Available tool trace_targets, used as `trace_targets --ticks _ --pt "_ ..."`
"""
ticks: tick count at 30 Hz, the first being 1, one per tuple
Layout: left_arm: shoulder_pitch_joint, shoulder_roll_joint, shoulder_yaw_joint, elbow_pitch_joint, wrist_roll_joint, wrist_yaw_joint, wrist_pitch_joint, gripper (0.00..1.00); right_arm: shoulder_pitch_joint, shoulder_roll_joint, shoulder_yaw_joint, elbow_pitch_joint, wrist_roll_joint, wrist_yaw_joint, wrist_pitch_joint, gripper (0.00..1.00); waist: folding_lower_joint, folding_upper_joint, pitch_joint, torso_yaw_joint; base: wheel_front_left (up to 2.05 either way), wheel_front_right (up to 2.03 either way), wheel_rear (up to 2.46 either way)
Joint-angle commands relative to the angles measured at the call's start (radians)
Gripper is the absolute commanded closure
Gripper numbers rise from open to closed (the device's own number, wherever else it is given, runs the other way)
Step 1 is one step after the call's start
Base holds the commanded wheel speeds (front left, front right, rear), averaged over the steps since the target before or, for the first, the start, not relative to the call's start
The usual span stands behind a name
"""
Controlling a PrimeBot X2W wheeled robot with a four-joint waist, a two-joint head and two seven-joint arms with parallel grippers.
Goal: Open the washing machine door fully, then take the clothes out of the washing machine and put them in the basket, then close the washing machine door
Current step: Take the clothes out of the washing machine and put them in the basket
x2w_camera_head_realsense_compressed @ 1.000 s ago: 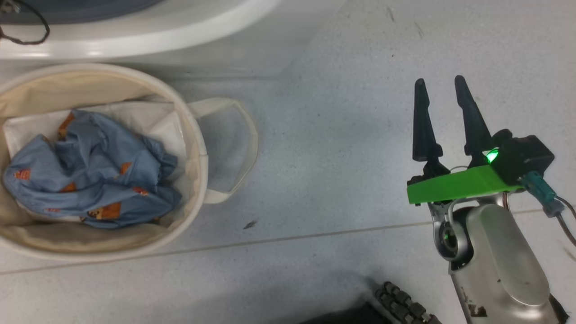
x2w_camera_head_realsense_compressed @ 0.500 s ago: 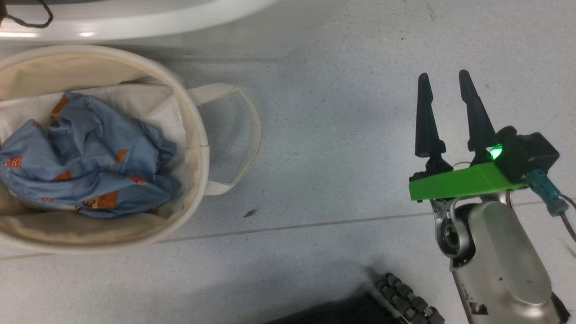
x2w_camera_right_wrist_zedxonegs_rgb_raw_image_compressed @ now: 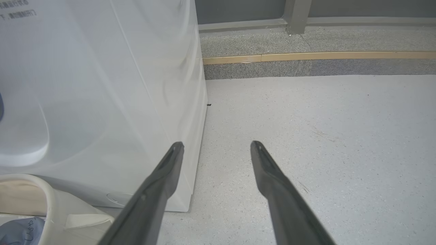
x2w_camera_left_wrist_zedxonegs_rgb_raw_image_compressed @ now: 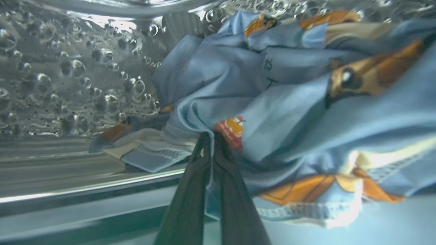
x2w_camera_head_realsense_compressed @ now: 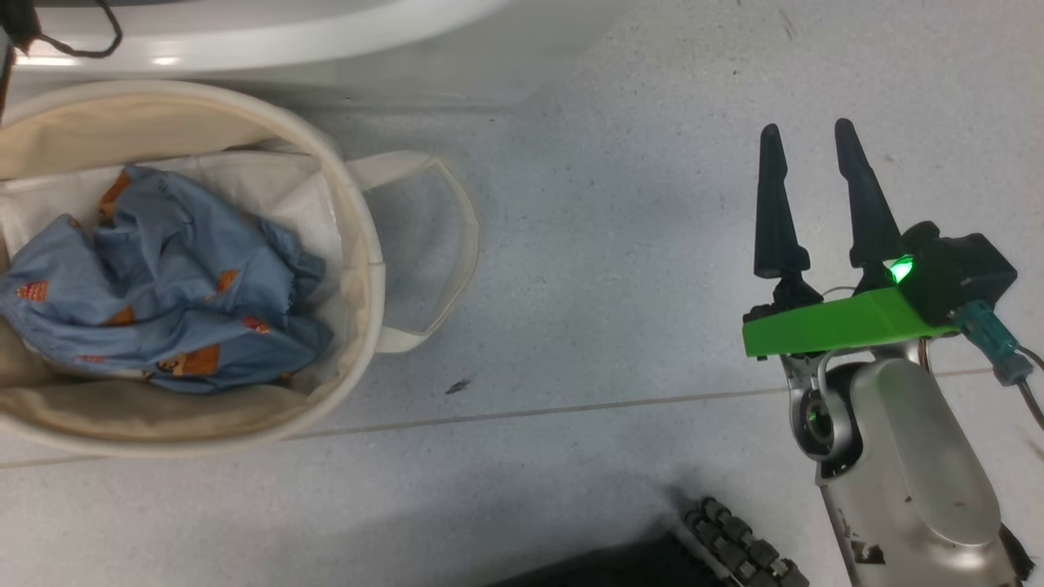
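Note:
In the left wrist view my left gripper [x2w_camera_left_wrist_zedxonegs_rgb_raw_image_compressed: 211, 136] is shut on a fold of the clothes [x2w_camera_left_wrist_zedxonegs_rgb_raw_image_compressed: 289, 112], light blue fabric with orange-brown figures. The clothes lie inside the washing machine's perforated steel drum [x2w_camera_left_wrist_zedxonegs_rgb_raw_image_compressed: 68, 78]. The cream basket [x2w_camera_head_realsense_compressed: 371, 261] stands on the floor at the left of the head view. It holds another light blue printed garment [x2w_camera_head_realsense_compressed: 163, 285] on a white sheet [x2w_camera_head_realsense_compressed: 269, 196]. My right gripper [x2w_camera_head_realsense_compressed: 807, 128] hangs open over bare floor, well to the right of the basket. The washing machine door opening is partly in view.
The washing machine's white side [x2w_camera_right_wrist_zedxonegs_rgb_raw_image_compressed: 102, 85] rises left of my right gripper [x2w_camera_right_wrist_zedxonegs_rgb_raw_image_compressed: 216, 144], with the basket rim [x2w_camera_right_wrist_zedxonegs_rgb_raw_image_compressed: 34, 190] at its foot. Its curved white edge [x2w_camera_head_realsense_compressed: 245, 41] crosses the top of the head view. A tracked wheel [x2w_camera_head_realsense_compressed: 734, 554] shows at the bottom.
The head camera has shifted a little, so the basket sits higher in the picture. My left gripper has shut. The right gripper and the garment in the basket have stayed put.

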Motion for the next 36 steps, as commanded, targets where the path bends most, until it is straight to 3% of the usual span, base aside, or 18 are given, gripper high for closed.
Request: trace_targets --ticks 1,16,22,25,29,36 --pt "-0.024 0.039 0.006 -0.032 -0.012 -0.006 -0.026 1.00 0.020 0.007 0.011 -0.022 -0.006 0.001 -0.005 0.00 -0.0001 0.0000 -0.008 0.003 0.00 0.00 0.00" --pt "0.133 0.117 -0.093 -0.183 -0.137 -0.006 -0.351 1.00 0.043 -0.008 0.015 0.010 -0.004 0.001 -0.005 0.00 -0.0001 0.0000 -0.135 0.036 0.00 0.00 0.00" --pt "0.225 0.152 -0.112 -0.237 -0.201 -0.006 -0.509 1.00 0.055 -0.015 0.026 0.033 0.003 0.001 -0.005 0.00 -0.0001 0.0000 -0.211 0.051 0.00 0.00 0.00" --pt "0.278 0.171 -0.103 -0.270 -0.215 -0.006 -0.540 1.00 0.068 -0.019 0.023 0.043 0.007 0.001 -0.005 0.00 -0.0001 0.0000 -0.248 0.061 0.00 0.00 0.00" --pt "0.322 0.194 -0.033 -0.338 -0.190 -0.006 -0.544 1.00 0.082 -0.022 0.018 0.050 0.010 0.001 -0.005 0.00 -0.0001 0.0000 -0.277 0.073 0.00 0.00 0.00" --pt "0.539 0.212 0.319 -0.584 0.000 -0.006 -0.545 1.00 0.107 -0.027 0.011 0.060 0.016 0.001 -0.005 0.00 -0.0001 0.0000 -0.337 0.097 0.00 0.00 0.00"
